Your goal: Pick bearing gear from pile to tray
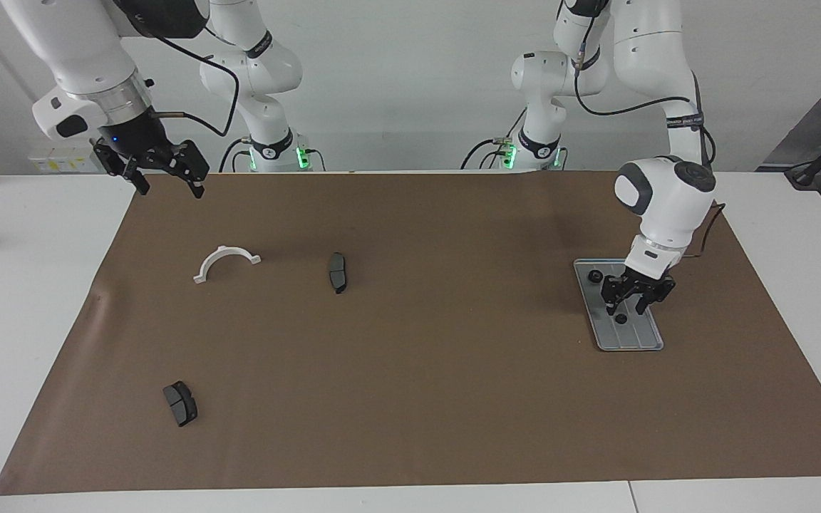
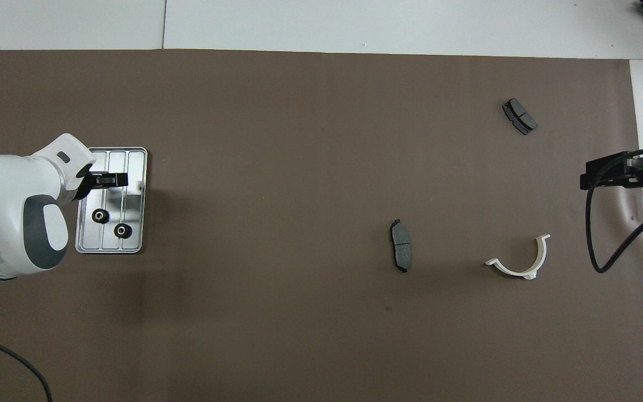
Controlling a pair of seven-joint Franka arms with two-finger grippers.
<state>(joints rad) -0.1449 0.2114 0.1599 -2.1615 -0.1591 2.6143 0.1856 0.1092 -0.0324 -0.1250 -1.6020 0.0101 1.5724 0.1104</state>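
The silver tray (image 1: 649, 340) (image 2: 135, 167) lies on the mat toward the left arm's end. My left gripper (image 1: 628, 308) (image 2: 110, 180) hangs low over it, open. A small black gear (image 1: 621, 318) rests on the tray just below the fingertips, free of them. A second gear (image 1: 596, 276) (image 2: 122, 229) sits at the tray's end nearer the robots, and a third (image 2: 99, 215) lies beside it. My right gripper (image 1: 167, 187) (image 2: 585, 180) waits open, raised over the mat's edge at the right arm's end, holding nothing.
A white half-ring bracket (image 1: 226, 260) (image 2: 522, 262) and a dark brake pad (image 1: 338, 272) (image 2: 401, 245) lie on the brown mat toward the right arm's end. Another brake pad (image 1: 180, 403) (image 2: 519, 116) lies farther from the robots.
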